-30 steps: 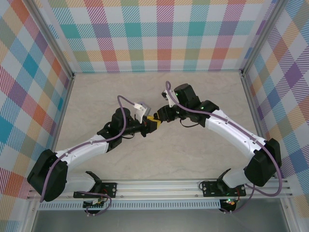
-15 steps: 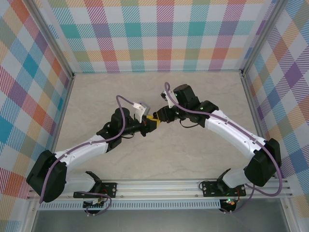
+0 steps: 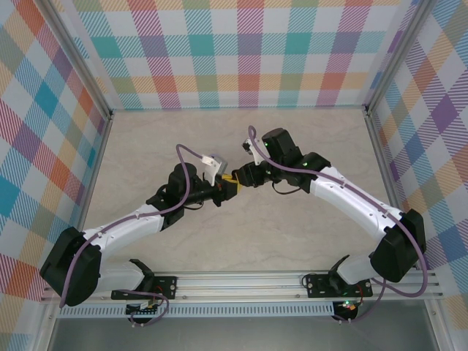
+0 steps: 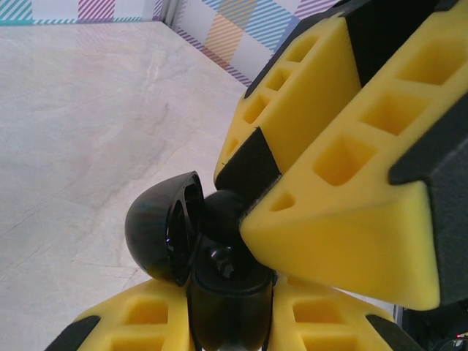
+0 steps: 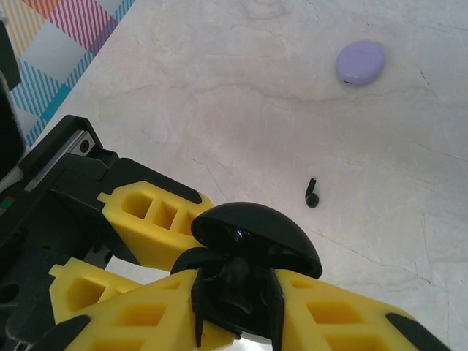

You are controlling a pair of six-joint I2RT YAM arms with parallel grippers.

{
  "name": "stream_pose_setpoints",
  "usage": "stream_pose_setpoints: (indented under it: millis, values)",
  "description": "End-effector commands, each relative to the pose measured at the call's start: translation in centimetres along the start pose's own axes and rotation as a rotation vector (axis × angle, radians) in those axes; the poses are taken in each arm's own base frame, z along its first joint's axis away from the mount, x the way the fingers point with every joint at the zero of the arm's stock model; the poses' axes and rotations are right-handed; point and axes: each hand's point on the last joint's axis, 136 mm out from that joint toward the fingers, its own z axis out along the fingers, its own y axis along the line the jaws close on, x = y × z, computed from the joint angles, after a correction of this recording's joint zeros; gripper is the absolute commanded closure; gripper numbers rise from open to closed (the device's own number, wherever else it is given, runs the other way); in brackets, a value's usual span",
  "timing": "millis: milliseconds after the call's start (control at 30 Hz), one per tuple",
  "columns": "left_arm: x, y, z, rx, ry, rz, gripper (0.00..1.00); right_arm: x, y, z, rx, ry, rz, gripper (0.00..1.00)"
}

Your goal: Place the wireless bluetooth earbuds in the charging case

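My left gripper (image 4: 228,322) is clamped on the open black charging case (image 5: 256,230); my right gripper (image 5: 238,292) noses into it, grip I cannot tell; one black earbud (image 5: 312,194) lies loose at two o'clock, the lavender case (image 5: 360,62) at one; I judge most work remains.

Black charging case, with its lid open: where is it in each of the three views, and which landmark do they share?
Top external: at the centre, where left hand and right hand meet; too small to make out.
Left wrist: black case at bottom centre, lid to the left.
Right wrist: bottom centre, domed lid uppermost.
Shared landmark: the yellow fingers of both hands.
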Motion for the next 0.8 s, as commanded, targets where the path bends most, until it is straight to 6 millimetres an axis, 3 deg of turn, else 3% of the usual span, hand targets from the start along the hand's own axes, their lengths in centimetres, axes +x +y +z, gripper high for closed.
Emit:
stream_pose_setpoints:
  millis: [0, 200, 367, 767]
  values:
    - [-2.8, -0.8, -0.5, 0.015, -0.085, 0.025, 1.00, 0.8, 1.1, -0.1, -0.048, 0.028, -0.021, 0.66]
    - [-2.9, -0.9, -0.5, 0.022, -0.087, 0.029, 1.00, 0.5, 1.1, -0.5, -0.035, 0.010, -0.022, 0.59]
    - [-2.6, -0.9, -0.6, 0.020, -0.077, 0.039, 1.00, -0.3, 1.1, -1.7, -0.012, -0.040, -0.019, 0.48]
    - [-2.5, -1.2, -1.4, 0.019, -0.087, 0.076, 1.00, -0.8, 1.5, -3.8, 0.000, -0.083, -0.031, 0.46]
